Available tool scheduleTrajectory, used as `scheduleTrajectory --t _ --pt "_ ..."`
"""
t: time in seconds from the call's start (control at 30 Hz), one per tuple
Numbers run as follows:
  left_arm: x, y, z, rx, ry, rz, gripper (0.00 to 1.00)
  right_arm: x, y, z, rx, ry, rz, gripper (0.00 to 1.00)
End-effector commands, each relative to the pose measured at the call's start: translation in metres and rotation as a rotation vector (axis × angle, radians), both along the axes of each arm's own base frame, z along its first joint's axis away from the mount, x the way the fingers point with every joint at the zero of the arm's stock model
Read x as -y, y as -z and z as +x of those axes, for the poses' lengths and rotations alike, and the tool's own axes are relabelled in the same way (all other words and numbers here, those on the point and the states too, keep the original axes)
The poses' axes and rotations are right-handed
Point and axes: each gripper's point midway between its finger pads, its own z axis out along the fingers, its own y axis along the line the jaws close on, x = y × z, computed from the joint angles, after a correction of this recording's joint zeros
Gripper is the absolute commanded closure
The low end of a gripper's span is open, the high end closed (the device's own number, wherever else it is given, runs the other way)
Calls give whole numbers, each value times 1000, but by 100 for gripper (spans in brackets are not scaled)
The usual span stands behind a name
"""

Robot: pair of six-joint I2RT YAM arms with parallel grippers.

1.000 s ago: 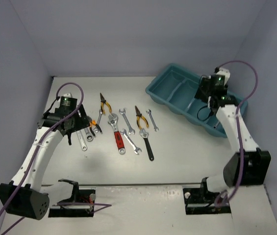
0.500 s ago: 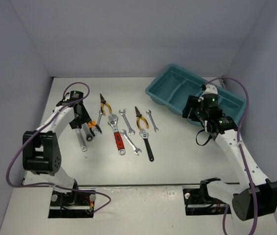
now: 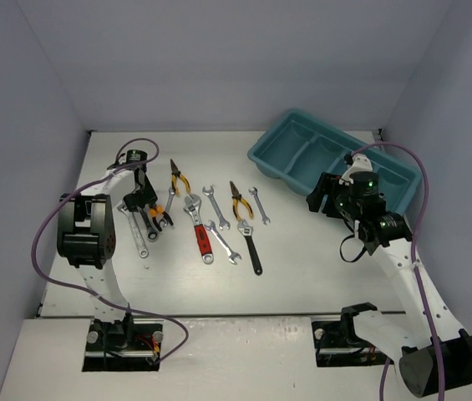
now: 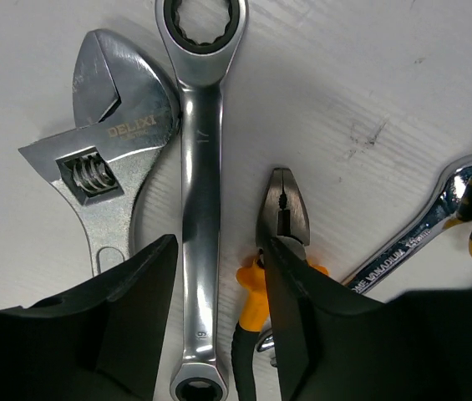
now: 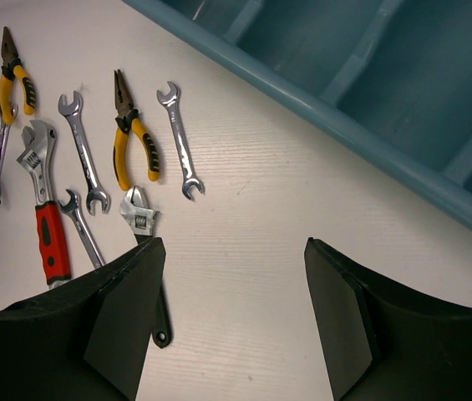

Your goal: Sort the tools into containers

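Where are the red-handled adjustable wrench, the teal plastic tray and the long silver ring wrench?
Red-handled adjustable wrench [image 3: 200, 237]: overhead view, on its handle.
Teal plastic tray [image 3: 291, 142]: overhead view, on a bare compartment floor.
Long silver ring wrench [image 4: 200, 200]: left wrist view, on its shaft.

The left claw [image 3: 141, 203] has moved rightward and descended. Its jaws have narrowed and now straddle the ring wrench [image 4: 200, 167] without touching it. The right claw [image 3: 319, 196] has withdrawn from above the tray [image 3: 281, 175] to hover over the worktop [image 3: 302, 276] beside its near rim, jaws slightly wider.
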Motion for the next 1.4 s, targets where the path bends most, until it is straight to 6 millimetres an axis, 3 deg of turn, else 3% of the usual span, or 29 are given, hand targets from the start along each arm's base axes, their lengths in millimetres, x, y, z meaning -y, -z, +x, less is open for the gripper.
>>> scheduleTrajectory --t 0.0,0.2,0.4,0.67,1.03,1.1,1.2,1.37 --pt "-10 -17 13 62 -10 14 58 -7 -12 1 49 -19 36 35" --pt "-15 -12 1 47 -8 10 62 -7 -5 -1 34 -12 38 34" --pt "-15 -26 -1 104 22 17 62 -6 -2 -1 24 -10 33 33" --pt "-29 2 -11 18 -16 -11 64 -6 -1 -1 21 -5 38 33" --pt "-28 38 -20 -91 -29 -21 78 -9 -2 -3 24 -14 51 33" --pt "-28 45 -20 -111 -17 -19 85 -9 -2 -4 23 -16 51 33" --pt "-27 47 -19 -120 -1 -24 100 -11 0 -4 18 -27 50 33" --pt "-16 24 -14 -67 28 -68 100 -33 -1 -5 -1 -124 76 36"
